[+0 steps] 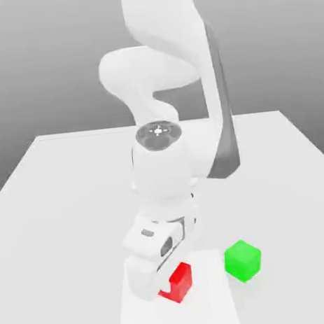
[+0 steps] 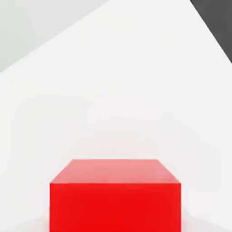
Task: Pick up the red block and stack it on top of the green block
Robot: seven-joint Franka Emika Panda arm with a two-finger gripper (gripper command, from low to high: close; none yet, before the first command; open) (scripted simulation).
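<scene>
The red block [image 1: 180,282] sits low over the white table [image 1: 70,202] near its front edge. My gripper [image 1: 160,280] is right at it, and the white hand covers the block's side toward the exterior view's left. In the hand view the red block [image 2: 115,195] looms very close, with its top face and one side face in sight. The green block [image 1: 243,260] rests on the table a short way toward the exterior view's right of the red one, apart from it and from the gripper.
The white arm [image 1: 162,73] rises from the table's middle, behind the two blocks. The table's front edge runs just beyond the red block. A dark area [image 2: 216,22] lies past the table's edge in the hand view.
</scene>
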